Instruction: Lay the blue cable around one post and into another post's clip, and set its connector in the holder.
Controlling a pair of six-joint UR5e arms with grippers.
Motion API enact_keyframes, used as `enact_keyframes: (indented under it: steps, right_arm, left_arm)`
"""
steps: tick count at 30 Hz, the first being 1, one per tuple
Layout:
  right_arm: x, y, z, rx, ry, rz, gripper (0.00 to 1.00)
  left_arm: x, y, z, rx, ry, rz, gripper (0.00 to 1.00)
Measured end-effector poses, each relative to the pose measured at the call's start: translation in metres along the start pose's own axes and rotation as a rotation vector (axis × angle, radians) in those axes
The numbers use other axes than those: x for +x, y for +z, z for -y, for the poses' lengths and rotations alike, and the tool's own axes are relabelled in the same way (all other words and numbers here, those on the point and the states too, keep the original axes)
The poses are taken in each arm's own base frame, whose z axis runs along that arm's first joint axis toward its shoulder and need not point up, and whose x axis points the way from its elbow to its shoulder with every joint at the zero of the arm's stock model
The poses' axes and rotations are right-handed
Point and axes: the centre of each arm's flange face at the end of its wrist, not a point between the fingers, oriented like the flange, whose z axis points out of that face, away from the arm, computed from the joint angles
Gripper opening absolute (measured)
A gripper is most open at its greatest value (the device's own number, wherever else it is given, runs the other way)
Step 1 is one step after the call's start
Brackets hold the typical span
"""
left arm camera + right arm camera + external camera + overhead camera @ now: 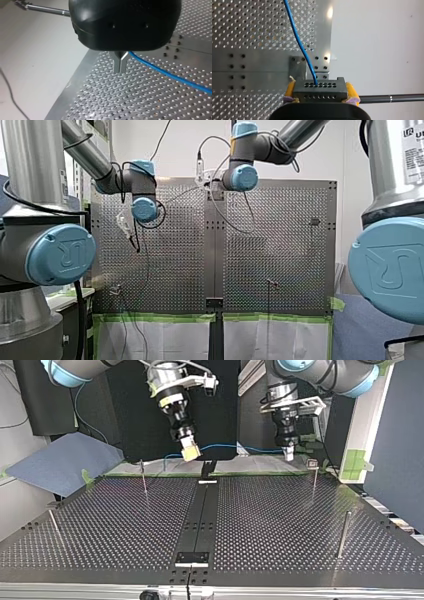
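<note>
Two yellow fingers (290, 89) clamp connector (320, 91), left fingers (118, 65) pinch blue cable (175, 76)

Four posts (343, 535), one blue cable (298, 40), one connector (320, 91), two arms (345, 375), two hands (288, 454).

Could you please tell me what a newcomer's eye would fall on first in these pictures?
The blue cable stands out first, strung between both grippers above the table's far edge in the top view. My right gripper, with yellow pads, clamps the dark, hole-studded connector at one end. My left gripper pinches the cable further along.
</note>
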Motion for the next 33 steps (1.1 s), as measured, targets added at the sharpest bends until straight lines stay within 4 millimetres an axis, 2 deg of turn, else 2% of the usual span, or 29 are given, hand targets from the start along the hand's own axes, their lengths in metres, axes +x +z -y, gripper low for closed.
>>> enact_keyframes:
  steps: [10,22,33]
  right_arm:
    - [0.005,0.004,0.010,0.025,0.004,-0.012,0.00]
    - [-0.008,0.027,0.030,0.071,0.010,-0.008,0.00]
    - [0.014,0.048,0.040,0.098,0.019,-0.044,0.00]
  left_arm:
    - [-0.042,0.010,-0.011,0.009,-0.091,0.017,0.00]
    - [-0.103,0.023,-0.018,0.032,-0.152,0.065,0.00]
    - [-0.149,0.056,-0.019,0.058,-0.195,0.156,0.00]
